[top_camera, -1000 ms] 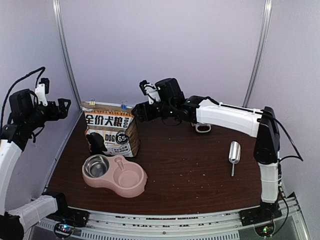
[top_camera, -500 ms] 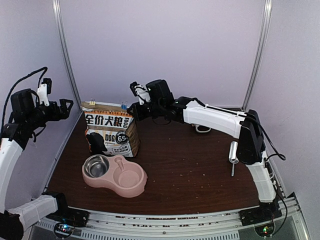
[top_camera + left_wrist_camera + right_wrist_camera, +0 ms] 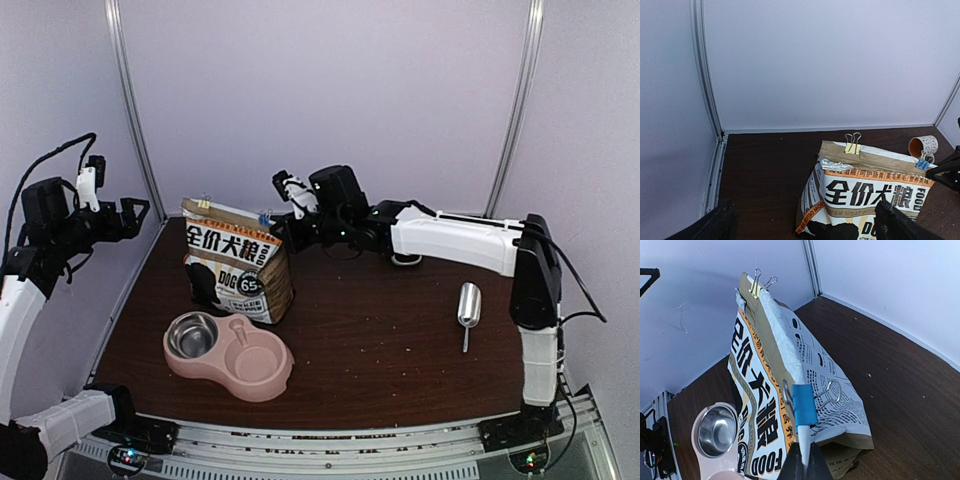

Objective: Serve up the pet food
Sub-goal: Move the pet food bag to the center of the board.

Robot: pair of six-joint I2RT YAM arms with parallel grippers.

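Recorded dog-food bag [image 3: 235,260] at centre left of top view, on dark table [image 3: 400,350], standing upright. Found top fold held shut by yellow clip [image 3: 852,146] at one end and blue clip [image 3: 804,406] at the other. Could not see pet food, bag being closed. Noted a few pale specks scattered over table, too small to identify.

Found right gripper [image 3: 805,467] at bottom centre of right wrist view, fingers pressed together on bag's top edge, just below blue clip in frame. Saw same arm stretched across upper middle of top view from right side.

Found left gripper [image 3: 128,215] at upper left of top view, beyond table's left edge, well apart from bag. Saw fingertips [image 3: 715,225] spread wide at bottom corners of left wrist view, holding nothing.

Logged pink double bowl [image 3: 232,357] just below bag in frame, steel insert [image 3: 193,335] in left cup; could not tell contact with bag. Logged silver scoop [image 3: 468,305] at right of table, lying flat, well apart from bag and bowl.
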